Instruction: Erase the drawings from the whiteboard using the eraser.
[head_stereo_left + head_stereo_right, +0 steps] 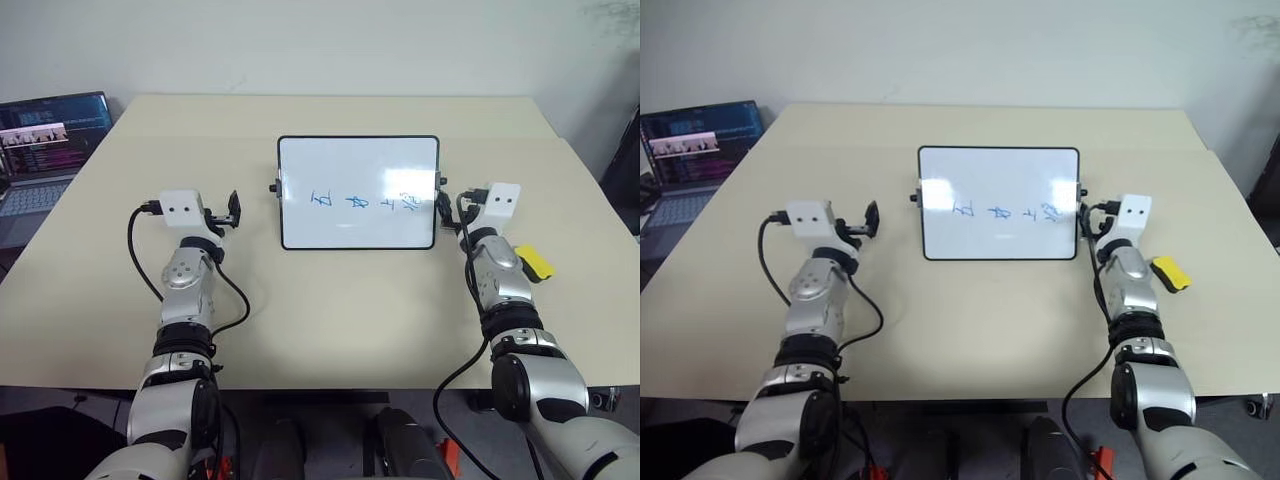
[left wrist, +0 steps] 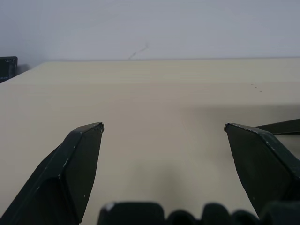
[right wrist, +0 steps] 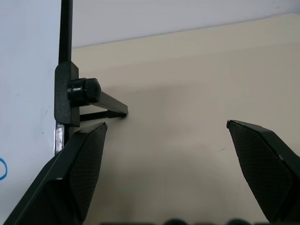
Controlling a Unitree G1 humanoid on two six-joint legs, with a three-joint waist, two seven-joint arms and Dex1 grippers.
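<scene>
Overhead, from the head camera, a rectangular glossy white whiteboard with a thin black frame point(image 1: 358, 192) stands propped on the pale beige table point(image 1: 330, 320), centred ahead of the robot. Four small blue marker drawings point(image 1: 364, 201) sit in a row across its lower half. The left gripper point(image 1: 231, 211) hangs over bare tabletop left of the board, holding nothing. The right gripper point(image 1: 452, 209) sits just beside the board's right edge. A small bright yellow eraser block point(image 1: 1171, 273) lies on the table to the right of the right forearm. An open laptop with a lit screen point(image 1: 47, 140) rests at the far left.

Next, the left wrist view shows both black fingers point(image 2: 70, 173) spread wide over empty table.

Finally, the right wrist view shows the jaws parted wide and empty, one finger point(image 3: 77, 168) close to the board's frame and its black knob point(image 3: 84, 90).
</scene>
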